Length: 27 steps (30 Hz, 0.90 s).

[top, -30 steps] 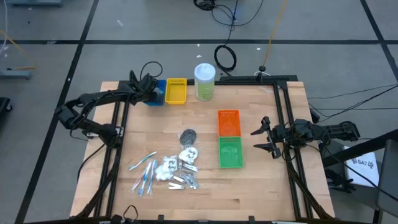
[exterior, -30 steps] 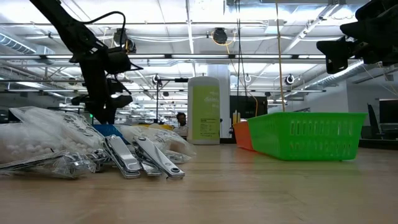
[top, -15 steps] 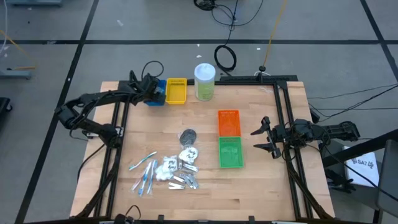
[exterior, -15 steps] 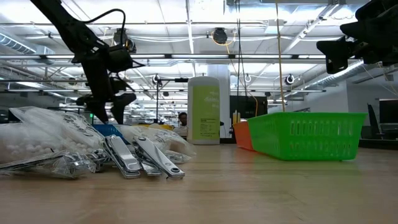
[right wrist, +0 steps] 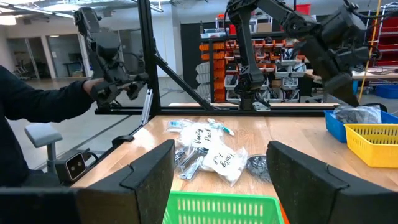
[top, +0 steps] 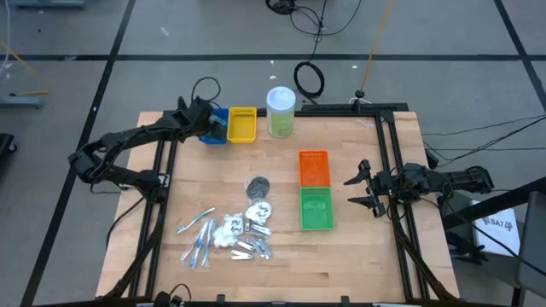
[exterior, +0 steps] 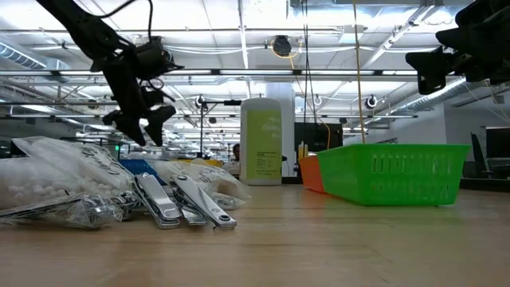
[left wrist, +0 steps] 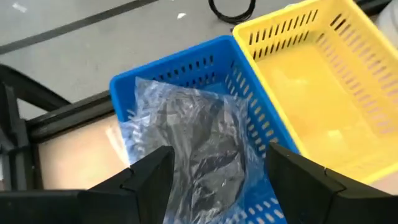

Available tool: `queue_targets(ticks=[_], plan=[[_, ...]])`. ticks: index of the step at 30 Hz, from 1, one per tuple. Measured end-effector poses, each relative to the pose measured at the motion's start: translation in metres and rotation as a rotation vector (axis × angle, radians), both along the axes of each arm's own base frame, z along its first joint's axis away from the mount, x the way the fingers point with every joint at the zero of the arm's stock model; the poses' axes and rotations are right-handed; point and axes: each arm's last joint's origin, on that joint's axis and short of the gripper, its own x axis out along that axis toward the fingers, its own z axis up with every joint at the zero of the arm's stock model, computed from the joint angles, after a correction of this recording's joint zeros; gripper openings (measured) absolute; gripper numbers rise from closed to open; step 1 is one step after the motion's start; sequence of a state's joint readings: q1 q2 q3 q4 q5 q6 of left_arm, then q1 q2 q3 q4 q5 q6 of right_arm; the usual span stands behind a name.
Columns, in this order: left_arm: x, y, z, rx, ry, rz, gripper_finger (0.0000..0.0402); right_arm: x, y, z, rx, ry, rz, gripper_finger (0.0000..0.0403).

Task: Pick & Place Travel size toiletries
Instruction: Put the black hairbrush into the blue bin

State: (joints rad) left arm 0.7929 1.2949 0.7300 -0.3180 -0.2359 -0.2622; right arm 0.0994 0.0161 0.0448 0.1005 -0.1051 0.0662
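Table [top: 358,256] first — the toiletries pile [top: 230,234] sits toward six o'clock, one dark pad [top: 258,184] just above it. Up at eleven o'clock, a wrapped pad [left wrist: 199,149] lies in the blue tray [left wrist: 186,62]; the left gripper [left wrist: 214,180] hovers over it, fingers spread, empty. Right gripper [top: 363,189] waits at three o'clock — released.

A: What's at nine o'clock on the worktop [exterior: 319,247]?
B: Crinkly packets [exterior: 56,171] and nail clippers [exterior: 179,203]. The left claw [exterior: 137,127] hangs open above the blue tray.
A: And at three?
B: A green tray [exterior: 394,171].
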Motion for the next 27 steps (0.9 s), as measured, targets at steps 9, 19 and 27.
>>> queue_targets(ticks=[9,19,27], plan=[[-0.01,-0.001,0.011,0.087,0.047,0.066,0.0248,0.0,0.0,0.0,0.0,0.0,0.0,0.0242],[0.006,0.015,-0.036,-0.111,0.062,0.015,0.023,0.0,0.0,0.0,0.0,0.0,0.0,0.0242],[0.015,0.023,-0.057,-0.137,0.071,0.004,0.0219,0.0,0.0,0.0,0.0,0.0,0.0,0.0242]])
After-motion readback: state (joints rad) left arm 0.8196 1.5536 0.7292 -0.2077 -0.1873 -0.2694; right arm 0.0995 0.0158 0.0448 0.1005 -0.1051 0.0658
